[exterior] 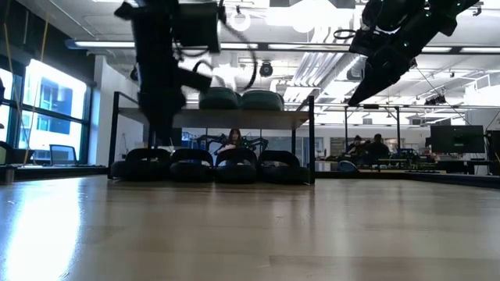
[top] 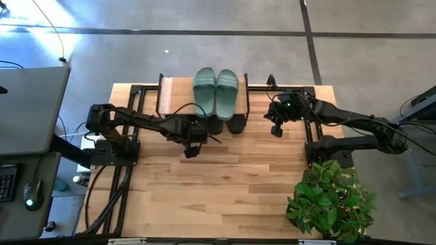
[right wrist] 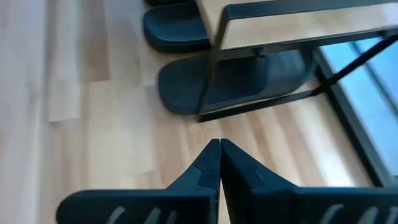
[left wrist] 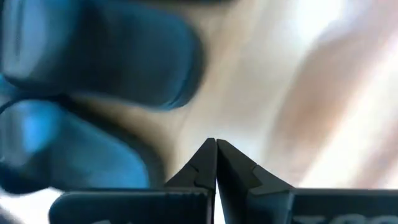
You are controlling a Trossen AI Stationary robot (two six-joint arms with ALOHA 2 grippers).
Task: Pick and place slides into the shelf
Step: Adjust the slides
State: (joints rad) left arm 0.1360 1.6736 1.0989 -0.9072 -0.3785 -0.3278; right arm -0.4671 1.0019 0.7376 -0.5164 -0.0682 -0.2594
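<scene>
Left end effector [top: 191,151] closed beside shelf [top: 167,92], green slides [top: 216,90] on top, black slides [exterior: 211,165] beneath

The shelf [top: 170,92], a low black-framed rack with a light wooden top, stands at the tabletop's far edge. A sage-green pair of slides [top: 216,92] lies side by side on top; four black slides [exterior: 211,165] sit in a row underneath.

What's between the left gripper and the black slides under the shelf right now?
Nothing visible. The left gripper is shut and empty, over bare tabletop just in front of the shelf. The black slides sit in a row under the shelf's board, the green pair on top. The right gripper, also shut, is off the shelf's right end.
</scene>
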